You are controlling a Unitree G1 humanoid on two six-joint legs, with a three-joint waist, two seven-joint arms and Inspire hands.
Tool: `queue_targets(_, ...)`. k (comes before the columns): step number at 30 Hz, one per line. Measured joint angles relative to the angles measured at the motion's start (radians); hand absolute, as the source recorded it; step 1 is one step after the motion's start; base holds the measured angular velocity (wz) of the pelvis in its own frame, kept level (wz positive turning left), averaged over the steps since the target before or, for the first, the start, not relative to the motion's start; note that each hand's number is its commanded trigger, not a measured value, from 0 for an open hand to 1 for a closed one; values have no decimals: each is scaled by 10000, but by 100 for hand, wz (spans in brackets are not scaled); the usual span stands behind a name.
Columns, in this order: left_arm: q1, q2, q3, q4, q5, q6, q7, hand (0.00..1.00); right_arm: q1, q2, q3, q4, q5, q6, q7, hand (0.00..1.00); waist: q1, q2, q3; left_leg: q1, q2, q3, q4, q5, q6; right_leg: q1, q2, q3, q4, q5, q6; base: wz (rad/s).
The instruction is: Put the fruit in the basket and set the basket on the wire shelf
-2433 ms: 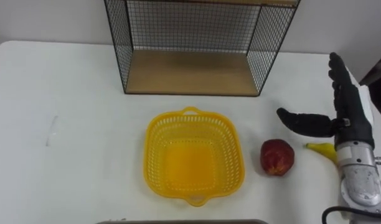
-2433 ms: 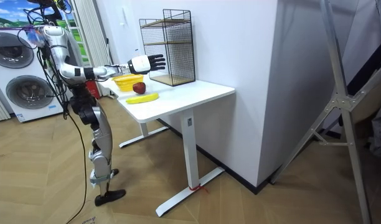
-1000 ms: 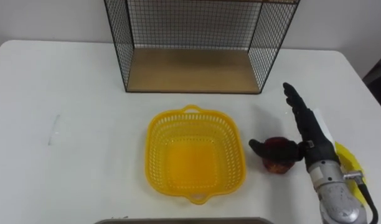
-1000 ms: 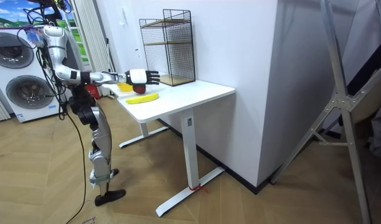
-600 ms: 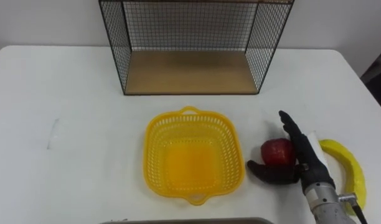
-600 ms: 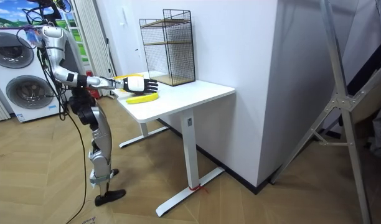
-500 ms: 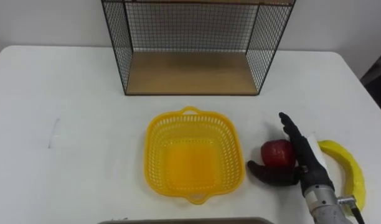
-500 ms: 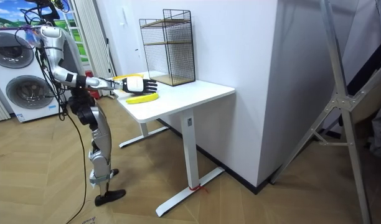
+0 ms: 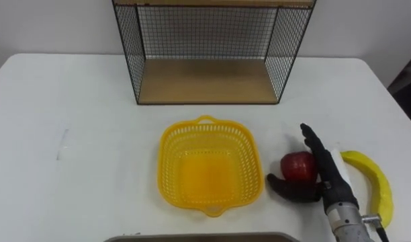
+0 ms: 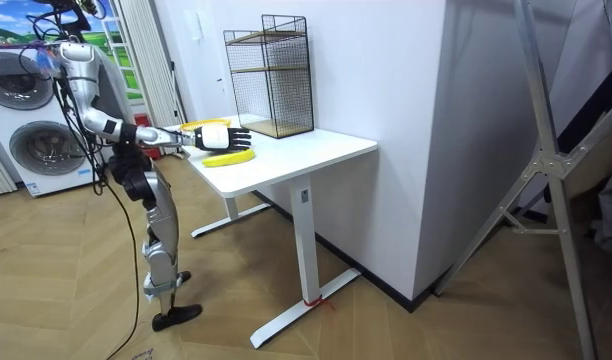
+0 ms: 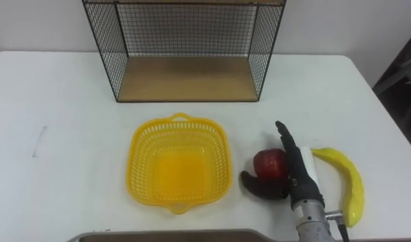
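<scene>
The right hand (image 9: 326, 176) lay on the table (image 9: 71, 121) with its fingers (image 9: 314, 144) straight and the thumb spread away from them, not closed on anything. The red apple (image 9: 296, 165) sat between the thumb and the fingers, against the fingers' inner side. The banana (image 9: 377, 188) lay just beside the hand on its right. The yellow basket (image 9: 170, 151) stood near the apple on its left. The wire shelf (image 9: 209, 79) stood behind the basket. In the room view, the robot stood at the table's end.
</scene>
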Motion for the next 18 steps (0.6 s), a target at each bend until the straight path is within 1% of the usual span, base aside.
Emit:
queue_targets(6,35,0,1,0,13,14,66,0,-128,-106,-219,177,-11,-14,-472,100,-15,-24,-14,37,0,1,-50,2,-2,82,25,16,-179,2,5,0)
queue_targets(9,18,0,14,-12,98,14,87,0,-129,-91,-356,180,-20,-14,-602,100,-9,-48,-35,86,-1,3,-78,6,-4,95,26,18,-188,3,5,0)
queue_targets(13,20,0,11,-10,99,14,160,0,-129,-78,-363,260,-20,-18,-676,100,-9,-61,-43,192,0,5,-116,6,-5,194,29,18,-182,2,6,0)
queue_targets(18,-66,-2,-13,-100,110,4,199,0,-138,40,-333,217,148,42,-684,100,-5,-96,-53,170,1,5,-111,5,-4,199,28,43,-157,4,8,0)
